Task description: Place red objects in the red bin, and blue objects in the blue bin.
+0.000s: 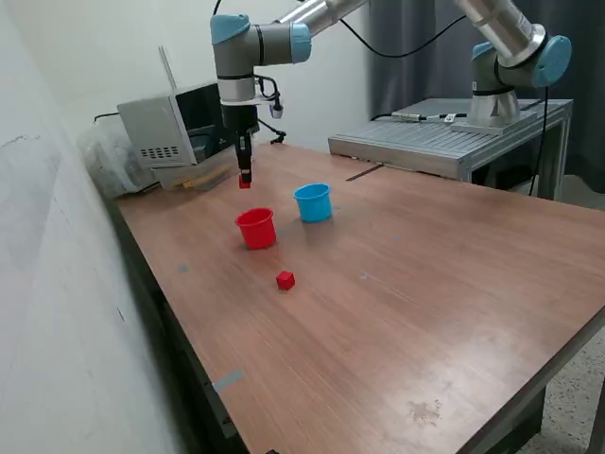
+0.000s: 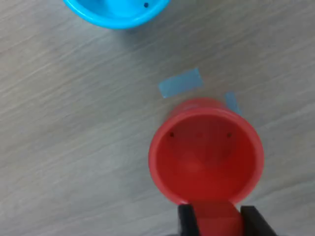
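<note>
My gripper [image 1: 245, 180] hangs above the table, roughly over the red cup [image 1: 256, 228], and is shut on a small red cube [image 1: 245, 182]. In the wrist view the held red cube [image 2: 216, 219] sits between the two black fingertips [image 2: 186, 220], over the near rim of the red cup [image 2: 205, 150], which looks empty inside. The light-blue cup [image 1: 313, 201] stands to the exterior view's right of the red cup; it also shows in the wrist view [image 2: 118, 11]. A second red cube [image 1: 285, 280] lies on the table in front of the red cup. No dark blue cubes are visible.
A grey box-like device [image 1: 175, 128] stands at the table's back on the exterior view's left. A metal bench [image 1: 444, 142] with a second arm's base stands behind the table. Small pale blue tape marks [image 2: 180, 82] lie on the wood beside the red cup.
</note>
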